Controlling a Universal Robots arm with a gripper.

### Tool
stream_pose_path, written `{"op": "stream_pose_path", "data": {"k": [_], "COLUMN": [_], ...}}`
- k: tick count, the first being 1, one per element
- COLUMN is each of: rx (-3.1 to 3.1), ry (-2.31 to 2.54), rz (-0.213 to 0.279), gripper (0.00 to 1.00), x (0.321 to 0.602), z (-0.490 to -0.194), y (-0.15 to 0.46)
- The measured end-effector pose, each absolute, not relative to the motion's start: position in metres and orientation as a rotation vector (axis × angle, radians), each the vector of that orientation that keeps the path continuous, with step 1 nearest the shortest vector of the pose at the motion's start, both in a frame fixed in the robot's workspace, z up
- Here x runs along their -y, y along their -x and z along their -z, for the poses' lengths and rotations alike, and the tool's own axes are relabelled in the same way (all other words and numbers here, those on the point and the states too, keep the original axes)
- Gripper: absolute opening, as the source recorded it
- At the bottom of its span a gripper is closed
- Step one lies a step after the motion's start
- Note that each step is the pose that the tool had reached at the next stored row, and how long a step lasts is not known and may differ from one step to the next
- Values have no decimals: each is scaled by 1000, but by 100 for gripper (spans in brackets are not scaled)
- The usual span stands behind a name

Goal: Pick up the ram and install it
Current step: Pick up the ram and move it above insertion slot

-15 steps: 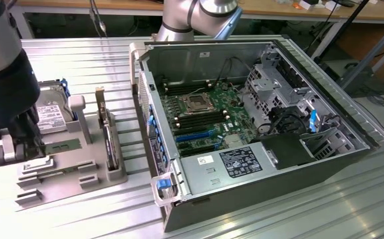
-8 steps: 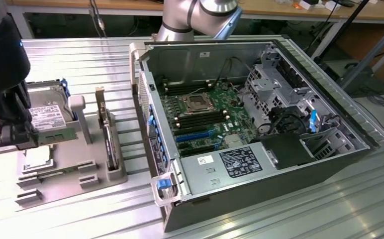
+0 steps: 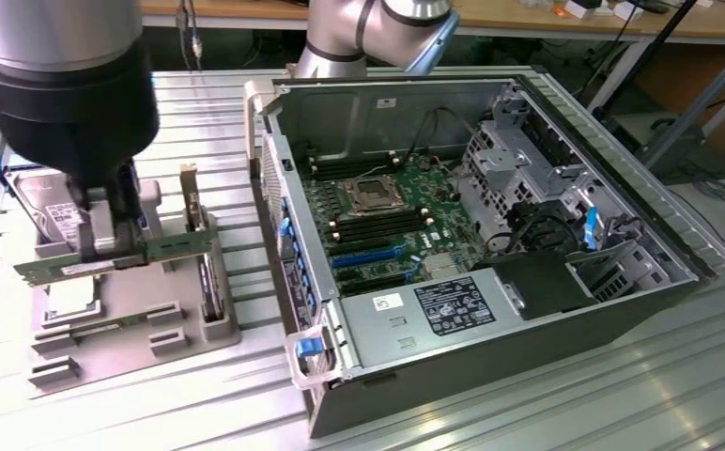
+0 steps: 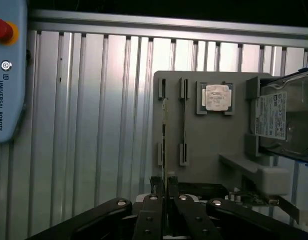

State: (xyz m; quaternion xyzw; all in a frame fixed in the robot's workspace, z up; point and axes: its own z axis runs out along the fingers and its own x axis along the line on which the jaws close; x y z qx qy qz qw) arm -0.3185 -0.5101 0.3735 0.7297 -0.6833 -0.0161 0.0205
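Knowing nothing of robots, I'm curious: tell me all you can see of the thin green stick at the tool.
The ram is a long, thin green circuit board, level on its edge. The tool grips it near its middle, both ends sticking out, at the grey tray. It has left its slot.

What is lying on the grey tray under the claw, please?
The silver processor and a hard drive lie on the grey tray; the claw, gripping the ram, covers part of it.
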Motion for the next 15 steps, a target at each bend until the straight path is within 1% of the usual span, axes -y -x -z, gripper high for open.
{"op": "stream_pose_path", "data": {"k": [6, 13, 15], "rx": [2119, 2118, 2118], "ry": [-2263, -2264, -2264], "rz": [50, 50, 50], "gripper": [14, 14, 14], "x": [509, 508, 508], "z": [-373, -373, -373], "y": [288, 222, 211]}}
